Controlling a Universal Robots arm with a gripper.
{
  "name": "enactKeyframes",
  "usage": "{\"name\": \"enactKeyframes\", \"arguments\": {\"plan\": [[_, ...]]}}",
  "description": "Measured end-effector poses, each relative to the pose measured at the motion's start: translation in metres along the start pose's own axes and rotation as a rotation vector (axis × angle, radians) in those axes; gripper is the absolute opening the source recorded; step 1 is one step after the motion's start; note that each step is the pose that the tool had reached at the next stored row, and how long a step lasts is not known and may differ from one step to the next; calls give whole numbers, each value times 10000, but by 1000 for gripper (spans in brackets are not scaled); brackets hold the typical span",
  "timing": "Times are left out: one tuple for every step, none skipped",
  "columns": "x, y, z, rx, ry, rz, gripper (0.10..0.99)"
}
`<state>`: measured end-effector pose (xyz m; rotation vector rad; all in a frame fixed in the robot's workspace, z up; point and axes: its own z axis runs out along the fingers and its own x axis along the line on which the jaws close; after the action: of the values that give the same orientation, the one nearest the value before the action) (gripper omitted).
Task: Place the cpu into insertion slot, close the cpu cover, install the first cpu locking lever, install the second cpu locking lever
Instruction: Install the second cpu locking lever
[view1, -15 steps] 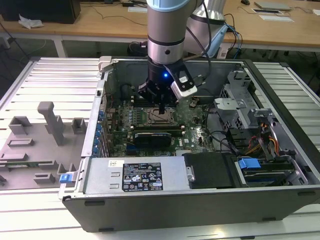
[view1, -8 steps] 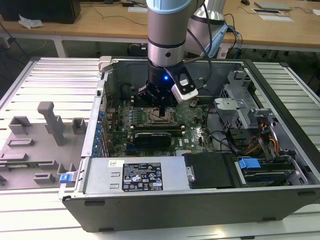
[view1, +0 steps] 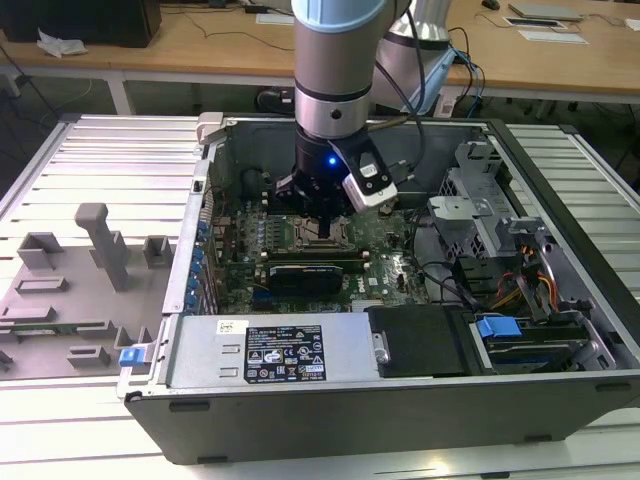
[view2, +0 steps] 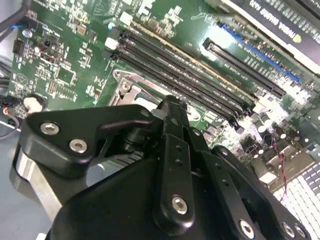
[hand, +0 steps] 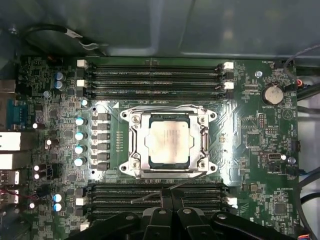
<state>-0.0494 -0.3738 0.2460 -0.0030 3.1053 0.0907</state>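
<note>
In the first wrist view the silvery cpu (hand: 169, 142) lies flat in the insertion slot (hand: 196, 145). The metal cpu cover (hand: 133, 144) is down around it. One thin wire locking lever (hand: 160, 106) runs along the cover's edge farthest from my fingers. Another wire lever (hand: 150, 195) lies slanted over the memory slots between the socket and my gripper (hand: 170, 202). The black fingers are shut together with nothing between them. In the exterior view the gripper (view1: 325, 222) hangs just above the socket inside the open case. The second wrist view shows the fingertip (view2: 171, 107) next to a corner of the cover (view2: 131, 82).
Long black memory slots (hand: 155, 75) flank the socket on two sides. A black expansion card (view1: 310, 272) lies in front of the socket, with the power supply box (view1: 270, 350) nearer still. A drive cage and cables (view1: 500, 260) fill the exterior view's right. Grey fixtures (view1: 100, 245) stand at its left.
</note>
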Motion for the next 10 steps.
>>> {"name": "enactKeyframes", "arguments": {"plan": [[9, -2, 16, -9, 0, 13, 106], [28, -5, 43, -35, -2, 32, 106], [46, -7, 63, -49, -2, 37, 106], [72, -10, 83, -72, -2, 40, 106], [100, -11, 104, -91, -3, 43, 106], [125, -13, 124, -97, -3, 44, 106], [146, -18, 147, -108, -2, 45, 106], [162, -23, 165, -131, -1, 47, 106], [170, -25, 174, -152, -2, 47, 106], [181, -29, 189, -193, -3, 49, 106]]}}
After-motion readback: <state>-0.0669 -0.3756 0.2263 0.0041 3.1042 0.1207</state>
